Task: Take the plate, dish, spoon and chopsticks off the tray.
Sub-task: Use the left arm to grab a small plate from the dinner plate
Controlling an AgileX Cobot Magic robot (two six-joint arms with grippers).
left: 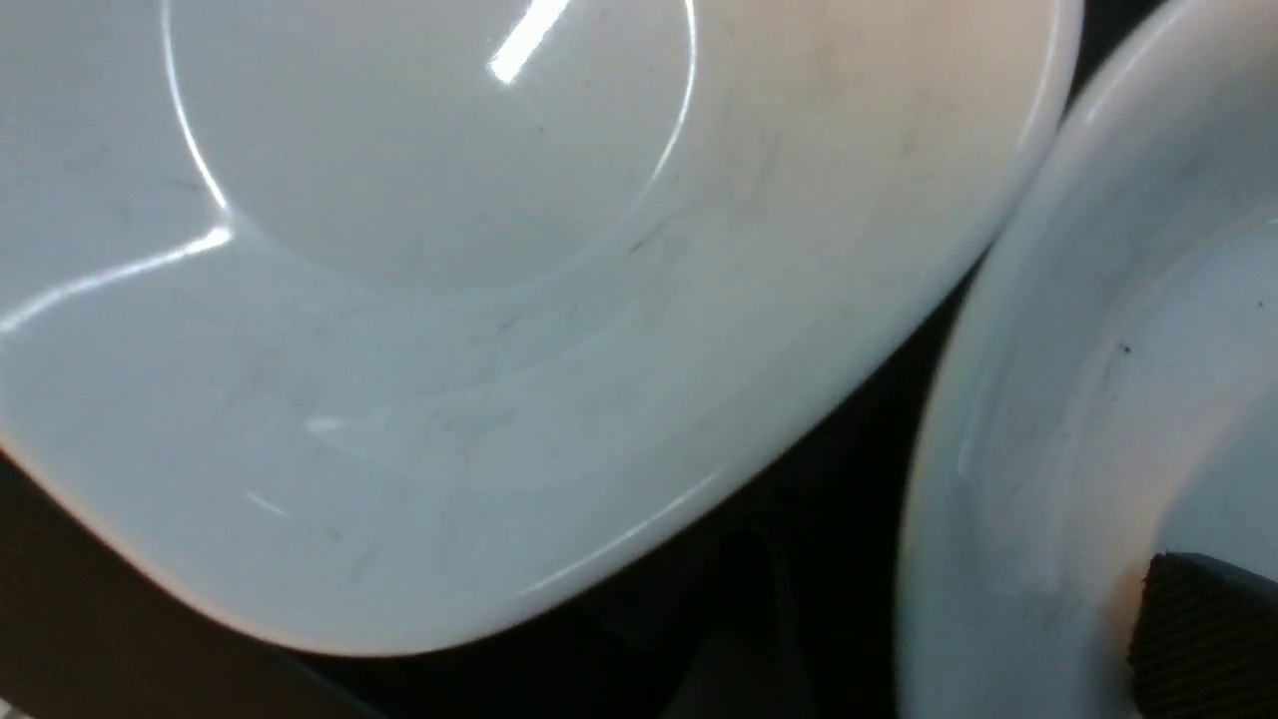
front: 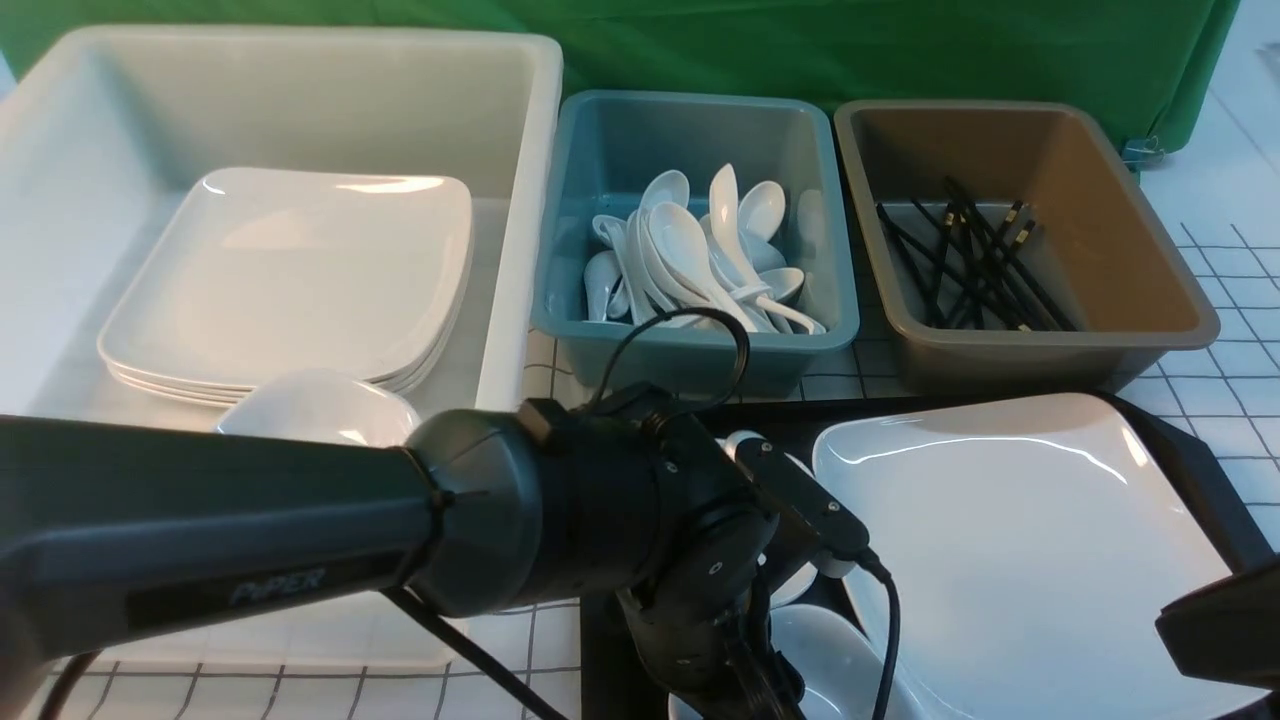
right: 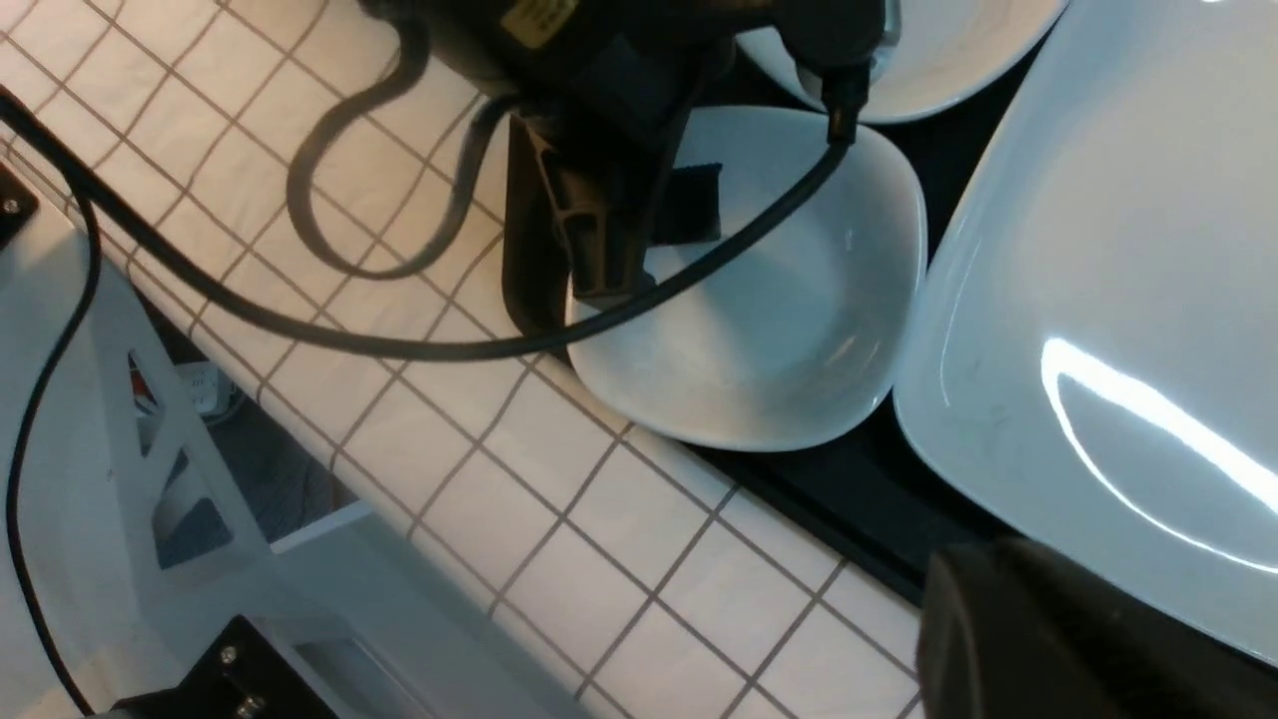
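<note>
Dish (right: 789, 330): small white squarish one, sits on the tray (right: 849, 499) at its near left corner, just beside the plate (front: 1030, 540). Left gripper (right: 644, 240) comes down over the dish's left rim with the jaws spread, one ribbed pad (right: 689, 205) inside the bowl and the other finger outside. It straddles the rim so a close would pinch the wall. Not pinching yet, as far as I can tell.

Second dish (right: 929, 60) is on the tray just behind, partly hidden by the left arm. The plate fills the tray's right half, untouched.

Right gripper (front: 1220, 620) is parked at the near right edge, fingers pressed together, holding nothing, clear of the left arm's work.

No spoon or chopsticks show on the tray's visible part. Spoons (front: 700, 260) are piled in the teal bin (front: 690, 130), chopsticks (front: 970, 260) in the brown bin (front: 960, 140).

White bin (front: 300, 90) on the left holds stacked plates (front: 300, 270) and a small bowl (front: 320, 405), likely where this dish goes.

Step, judged: grasp the dish. Dishes and plate are left to clear.
</note>
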